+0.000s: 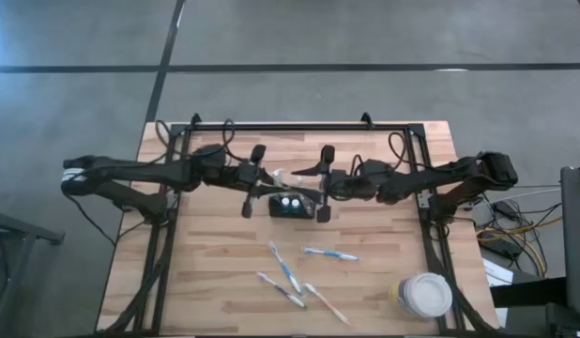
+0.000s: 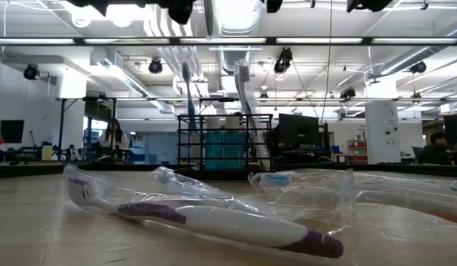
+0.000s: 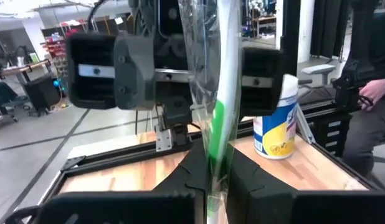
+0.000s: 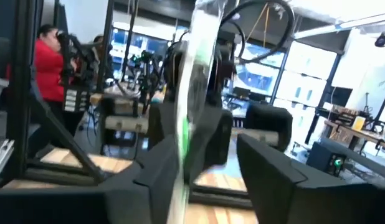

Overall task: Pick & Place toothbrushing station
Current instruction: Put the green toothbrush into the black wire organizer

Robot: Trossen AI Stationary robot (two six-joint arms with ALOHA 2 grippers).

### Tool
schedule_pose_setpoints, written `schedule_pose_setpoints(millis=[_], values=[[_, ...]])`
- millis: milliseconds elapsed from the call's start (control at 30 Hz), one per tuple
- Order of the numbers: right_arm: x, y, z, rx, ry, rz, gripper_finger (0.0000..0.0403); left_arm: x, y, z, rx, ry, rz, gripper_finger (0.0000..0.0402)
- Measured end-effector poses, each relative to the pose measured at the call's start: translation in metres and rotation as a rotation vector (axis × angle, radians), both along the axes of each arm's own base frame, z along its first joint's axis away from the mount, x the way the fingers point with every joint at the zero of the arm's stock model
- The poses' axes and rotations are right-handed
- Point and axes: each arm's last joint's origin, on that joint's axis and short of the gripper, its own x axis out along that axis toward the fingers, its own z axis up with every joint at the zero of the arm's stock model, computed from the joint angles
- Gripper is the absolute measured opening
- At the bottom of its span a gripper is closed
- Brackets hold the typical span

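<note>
Mid-handover, by the look of it: wrapped toothbrush (image 3: 220, 118) pinched at its lower end between the closed fingers of the left gripper (image 3: 214, 177), while the right gripper (image 4: 211, 174) faces it with fingers spread and the brush only beside one of them, not clamped. In the high view, both gripper tips meeting at centre frame, left gripper (image 1: 269, 178) from the left, right gripper (image 1: 304, 178) from the right, just above the toothbrushing station (image 1: 292, 205). Station standing on the table at centre of the high view, directly below the meeting point in the picture; seen mid-frame in the low view (image 2: 225, 144) with two brushes already upright in it. Long axis of the caddy running left to right across the high view, open top facing up. Held brush roughly upright, long axis vertical through the left wrist frame. Next move, judged: right arm backing clear, then left arm carrying the brush over a free compartment and lowering it end-first without catching the loose plastic on the mesh. More wrapped toothbrushes (image 1: 282, 263) lying lower centre; white-lidded tub (image 1: 424, 296) at lower right.
</note>
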Motion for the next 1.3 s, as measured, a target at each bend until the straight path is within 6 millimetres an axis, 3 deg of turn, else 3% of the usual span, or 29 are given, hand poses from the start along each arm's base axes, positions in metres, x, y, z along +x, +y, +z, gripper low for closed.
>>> schedule_pose_setpoints(millis=[167, 300, 467, 600, 767, 1133, 1300], values=[[-0.029, -0.001, 0.015, 0.011, 0.028, -0.012, 0.0184, -0.033, -0.003, 0.014, 0.029, -0.004, 0.000, 0.0021], [-0.064, 0.000, 0.010, 0.030, 0.027, -0.002, 0.0172, -0.070, -0.004, 0.007, 0.029, -0.056, 0.032, 0.0021], [-0.115, -0.003, -0.002, 0.093, -0.033, 0.008, 0.0134, -0.116, -0.005, -0.012, -0.002, -0.168, 0.064, 0.0021], [-0.148, -0.004, -0.021, 0.116, -0.067, -0.007, 0.0080, -0.139, -0.007, -0.028, -0.030, -0.216, 0.065, 0.0021], [-0.176, -0.006, -0.047, 0.115, -0.094, -0.011, 0.0016, -0.155, -0.010, -0.051, -0.035, -0.252, 0.054, 0.0021], [-0.194, -0.008, -0.096, 0.137, -0.052, -0.009, 0.0013, -0.160, -0.010, -0.097, -0.017, -0.227, 0.059, 0.0021], [-0.196, -0.008, -0.114, 0.113, -0.026, -0.029, 0.0013, -0.159, -0.010, -0.105, -0.008, -0.220, 0.060, 0.0021]])
